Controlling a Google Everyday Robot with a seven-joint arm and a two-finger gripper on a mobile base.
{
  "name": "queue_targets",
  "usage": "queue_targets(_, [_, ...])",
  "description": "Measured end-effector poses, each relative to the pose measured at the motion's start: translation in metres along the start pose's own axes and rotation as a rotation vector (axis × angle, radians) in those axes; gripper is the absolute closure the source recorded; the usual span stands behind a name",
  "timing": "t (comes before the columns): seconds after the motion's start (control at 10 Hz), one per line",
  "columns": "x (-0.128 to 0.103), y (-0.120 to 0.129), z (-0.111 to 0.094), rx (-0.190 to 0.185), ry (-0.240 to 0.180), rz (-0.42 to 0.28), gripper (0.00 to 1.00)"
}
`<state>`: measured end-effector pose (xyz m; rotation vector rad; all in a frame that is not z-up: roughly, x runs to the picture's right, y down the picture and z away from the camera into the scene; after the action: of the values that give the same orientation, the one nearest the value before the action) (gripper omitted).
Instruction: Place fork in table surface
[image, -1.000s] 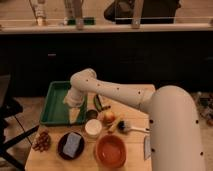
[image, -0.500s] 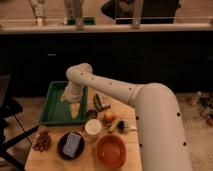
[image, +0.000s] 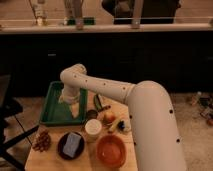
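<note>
My gripper (image: 70, 102) hangs from the white arm and points down over the right part of the green tray (image: 51, 114), low above its floor. I cannot make out the fork: it may be hidden under or in the gripper. The light wood table surface (image: 50, 159) shows in front of the tray and between the dishes.
On the table stand a white cup (image: 92, 128), an orange bowl (image: 111, 150), a dark plate with a blue sponge (image: 71, 145), a brown cluster (image: 42, 141), a round fruit (image: 109, 118), a green item (image: 97, 101) and a white-handled brush (image: 122, 125). My arm covers the table's right side.
The arm has swung a little to the left and its upper part fills about as much of the right side as before. The gripper stays over the tray's right part.
</note>
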<state>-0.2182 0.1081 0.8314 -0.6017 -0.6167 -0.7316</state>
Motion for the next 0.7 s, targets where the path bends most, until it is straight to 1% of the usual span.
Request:
queue_targets(0.3, [0.007,-0.007,0.004,-0.018,0.064,-0.067,0.2])
queue_targets(0.5, [0.015,-0.012,0.003,-0.022,0.086,-0.091,0.2])
queue_targets(0.7, [0.027,-0.015,0.001,-0.022,0.101,-0.102,0.2])
